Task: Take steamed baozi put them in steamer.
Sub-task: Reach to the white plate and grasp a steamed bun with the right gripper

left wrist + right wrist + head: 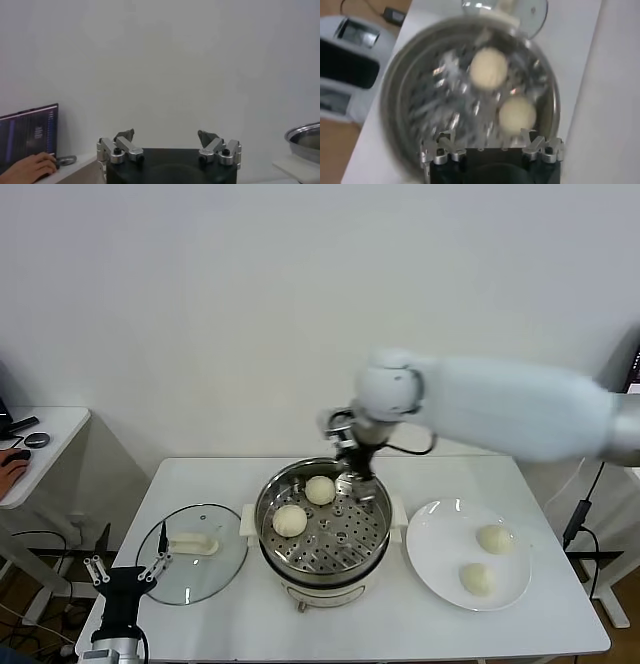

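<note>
Hovering over the steamer (322, 529), your right gripper (357, 481) shows fingers spread wide, apparently touching nothing; two steamed baozi (320, 490) lie beneath; left gripper (126, 570) likewise spread, empty.

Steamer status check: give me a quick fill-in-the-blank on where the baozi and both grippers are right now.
1. The steamer holds ____ baozi on its perforated tray.
2. The other two baozi lie on the white ____, on the robot's right.
3. The right gripper, empty, with jaws ____, hovers over the steamer's far rim.
4. The left gripper waits open beside the glass ____.

Missing words: two; plate; open; lid
</note>
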